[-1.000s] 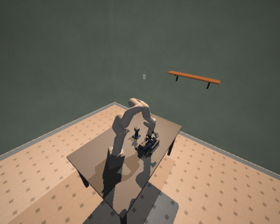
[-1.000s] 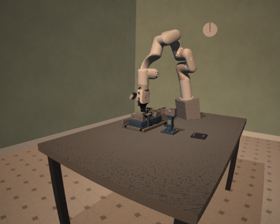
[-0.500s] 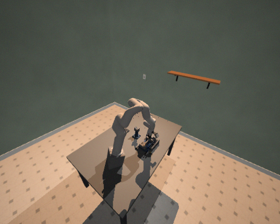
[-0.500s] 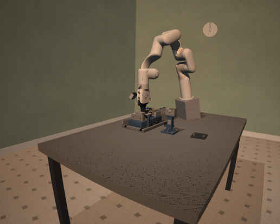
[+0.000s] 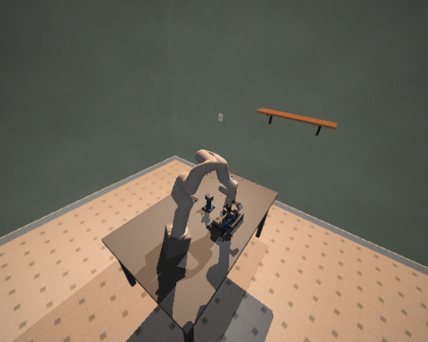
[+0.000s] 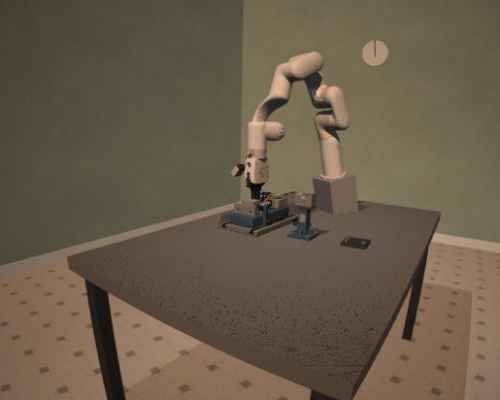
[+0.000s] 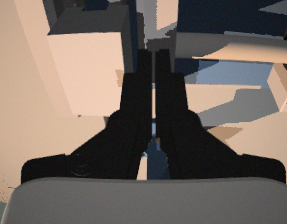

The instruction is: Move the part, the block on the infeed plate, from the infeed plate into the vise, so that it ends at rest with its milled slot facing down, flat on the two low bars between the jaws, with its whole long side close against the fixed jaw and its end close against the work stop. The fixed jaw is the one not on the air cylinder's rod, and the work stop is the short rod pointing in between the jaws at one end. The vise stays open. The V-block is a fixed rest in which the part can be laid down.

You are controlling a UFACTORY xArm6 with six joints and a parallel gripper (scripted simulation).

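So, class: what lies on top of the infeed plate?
Nothing lies on the infeed plate; its dark top shows bare. The shut gripper is down at the vise, whose inside is mostly hidden.
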